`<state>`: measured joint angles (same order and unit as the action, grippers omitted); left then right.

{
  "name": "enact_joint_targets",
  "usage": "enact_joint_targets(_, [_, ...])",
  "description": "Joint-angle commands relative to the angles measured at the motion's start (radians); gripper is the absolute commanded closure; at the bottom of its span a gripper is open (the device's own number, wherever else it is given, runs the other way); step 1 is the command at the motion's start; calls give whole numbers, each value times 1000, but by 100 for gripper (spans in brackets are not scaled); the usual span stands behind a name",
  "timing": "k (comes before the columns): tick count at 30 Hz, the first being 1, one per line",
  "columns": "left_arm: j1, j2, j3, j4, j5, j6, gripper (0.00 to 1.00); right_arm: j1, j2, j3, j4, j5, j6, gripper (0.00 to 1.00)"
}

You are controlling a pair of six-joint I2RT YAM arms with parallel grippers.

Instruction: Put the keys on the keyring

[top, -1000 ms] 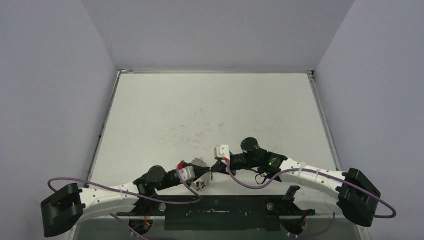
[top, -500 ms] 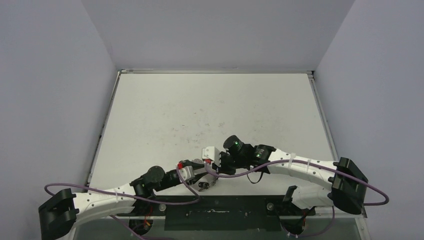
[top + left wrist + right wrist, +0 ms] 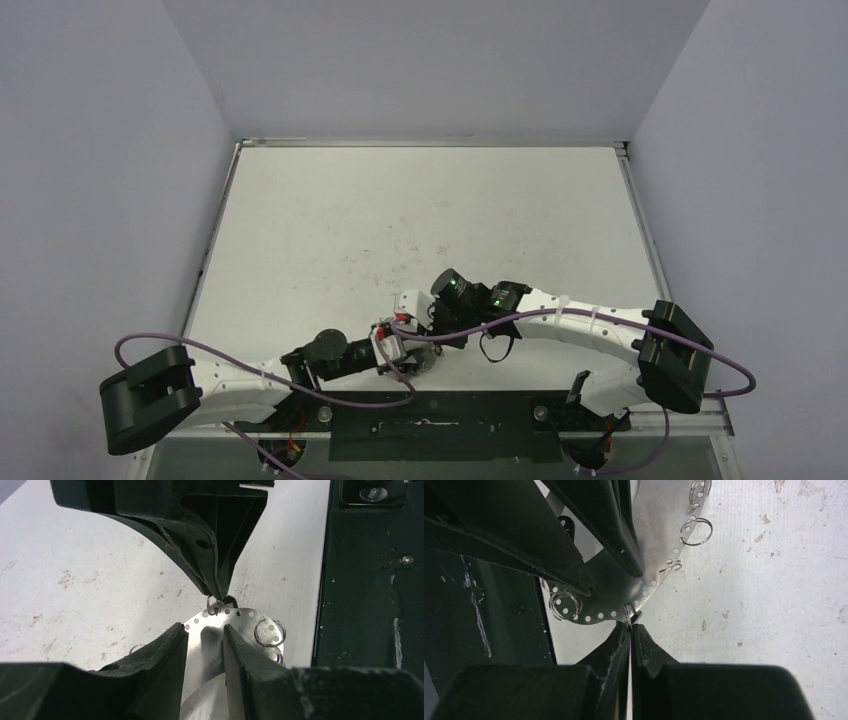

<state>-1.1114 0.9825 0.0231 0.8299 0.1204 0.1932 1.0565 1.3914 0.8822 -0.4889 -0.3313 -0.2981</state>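
Left wrist view: the left tool (image 3: 205, 629) stands partly open at 6 o'clock, its fingers in front of the keyring (image 3: 245, 622), a flat silver plate with holes round its rim, gripping nothing I can make out. Just beyond, at 12 o'clock, the right tool (image 3: 217, 592) is pinched closed on a small ring (image 3: 212, 605) at the plate's rim. White bench (image 3: 100, 580) lies behind.

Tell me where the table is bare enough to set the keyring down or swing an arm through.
Bare: the whole far half of the table, up to the back wall, and the strip along its left edge. Crowded: near-centre by the black base plate, where left fingers and right fingers meet over the keyring.
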Motion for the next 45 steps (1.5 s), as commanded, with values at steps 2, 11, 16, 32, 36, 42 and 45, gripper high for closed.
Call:
enact_joint_targets(2, [-4,94,21,197,20,33,68,8,-33,45,34,-20,22,100])
enact_joint_targets(11, [-4,202,43,281,53,49,73,8,-65,19,76,-48,27,100])
enact_joint_targets(16, [-4,252,57,306,76,55,81,8,-69,15,83,-56,24,100])
enact_joint_targets(32, [-4,212,70,224,43,62,100,9,-72,13,76,-53,11,100])
enact_joint_targets(36, [-4,176,55,223,26,45,100,-3,-106,-17,107,-50,11,80])
enact_joint_targets(42, [-4,78,29,211,17,17,100,-65,-229,-128,236,-123,-1,63])
enact_joint_targets(45, [-4,20,6,222,24,5,100,-101,-311,-213,339,-198,-11,63])
